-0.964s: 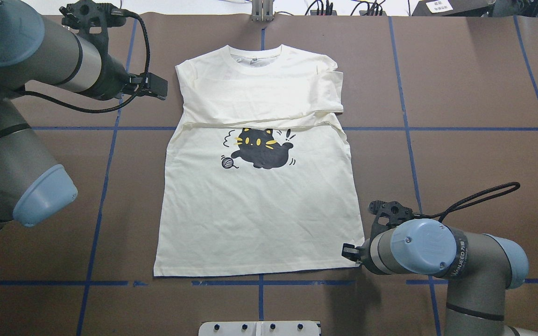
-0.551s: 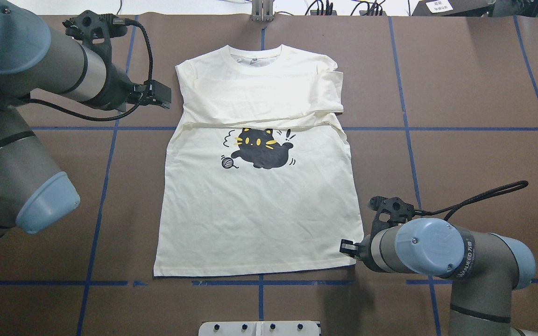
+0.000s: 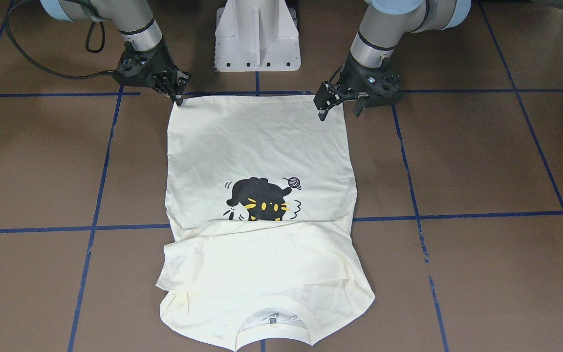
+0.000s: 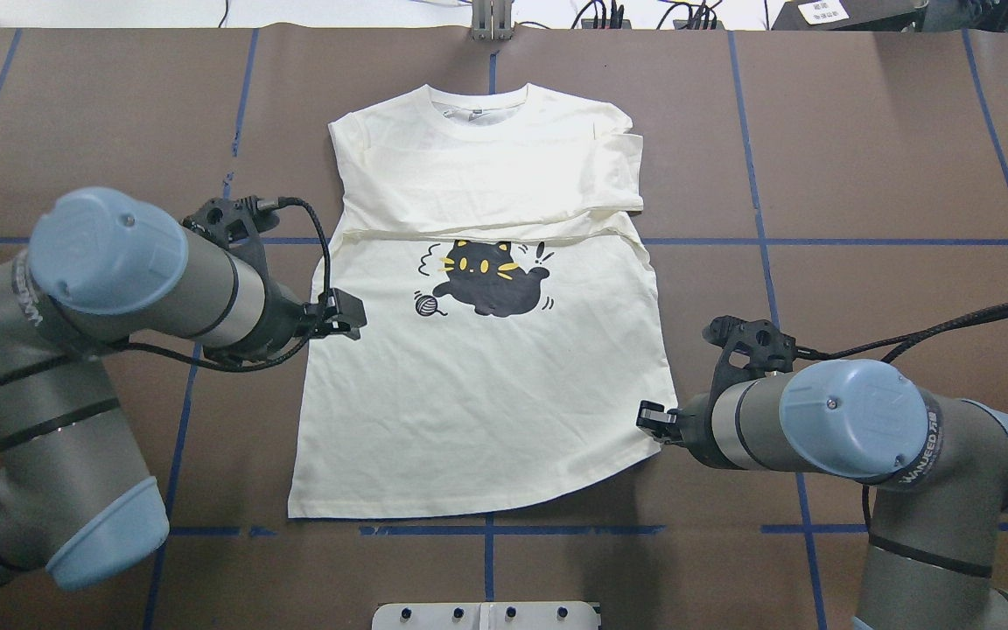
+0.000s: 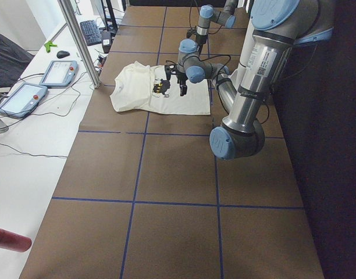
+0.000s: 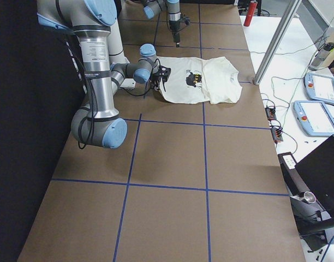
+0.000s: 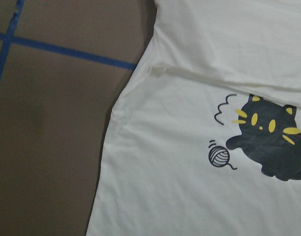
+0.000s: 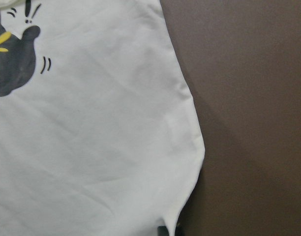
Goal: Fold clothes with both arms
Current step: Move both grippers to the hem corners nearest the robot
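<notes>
We see the cream T-shirt (image 4: 486,394) lying print-up on the brown table (image 4: 863,175), collar away from the robot and sleeves folded across its chest. The right gripper (image 3: 179,98) is pinched closed on the hem corner at its side, and the hem slants there. The left gripper (image 3: 339,112) hangs above the opposite edge, jaws apart and touching nothing.

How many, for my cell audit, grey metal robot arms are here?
2. Left arm: left tool hangs open above the cream-white cat-print T-shirt's left edge. Right arm: right tool grips the hem corner.
</notes>
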